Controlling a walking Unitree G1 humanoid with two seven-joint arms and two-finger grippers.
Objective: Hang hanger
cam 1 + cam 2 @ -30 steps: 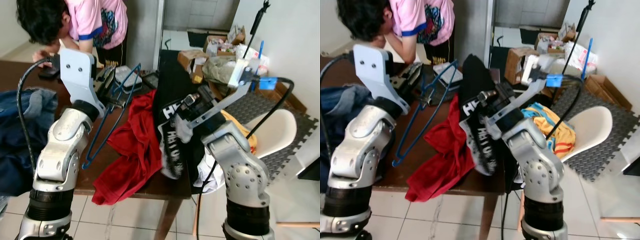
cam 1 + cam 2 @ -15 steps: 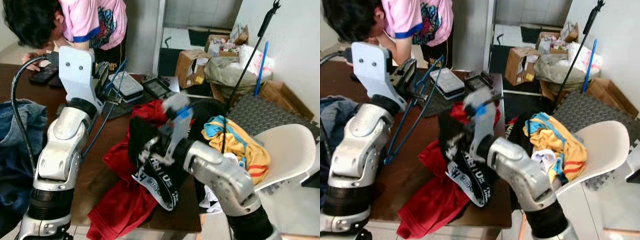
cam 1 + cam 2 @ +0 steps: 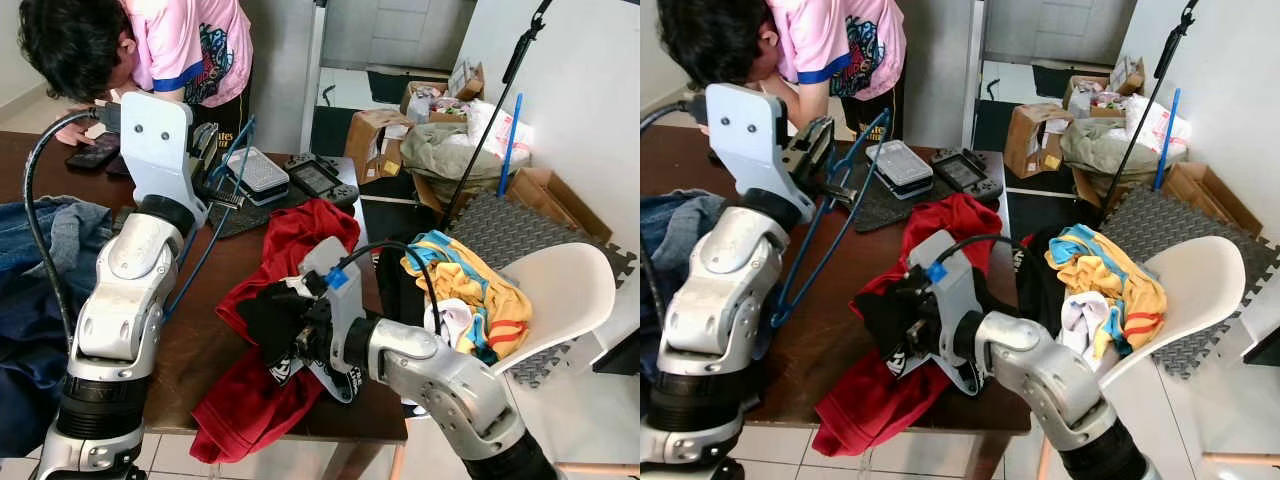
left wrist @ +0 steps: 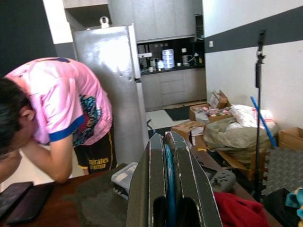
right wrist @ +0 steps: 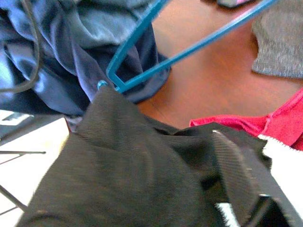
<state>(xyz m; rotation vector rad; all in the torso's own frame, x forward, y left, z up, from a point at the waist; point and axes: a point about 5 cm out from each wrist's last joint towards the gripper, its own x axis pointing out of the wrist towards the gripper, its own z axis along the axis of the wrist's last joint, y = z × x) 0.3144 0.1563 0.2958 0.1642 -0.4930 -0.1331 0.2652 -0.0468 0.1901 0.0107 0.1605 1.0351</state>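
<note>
Blue hanger (image 3: 213, 232) clamped between the 2 fingers of the left gripper (image 3: 222, 172), raised above the brown table (image 3: 205, 330); its frame slopes down from the gripper toward the table's near-left side, low corner just beside the denim heap (image 3: 40, 290).

Right gripper (image 3: 287, 328) low over the table, below and right of the left one, closed on a black shirt (image 3: 272, 318) with white lettering. Right wrist view: black cloth bunched at the hanger's low corner.

Red garment (image 3: 283, 300) under and around the right gripper. A person in a pink shirt (image 3: 188, 45) leans over the table's far edge, just behind the left gripper.

Risks, judged:
- Shirt is bunched, no opening visible; hanger tip may snag cloth rather than enter.
- Red garment could drag along.
- Person close to a swinging hanger.
</note>
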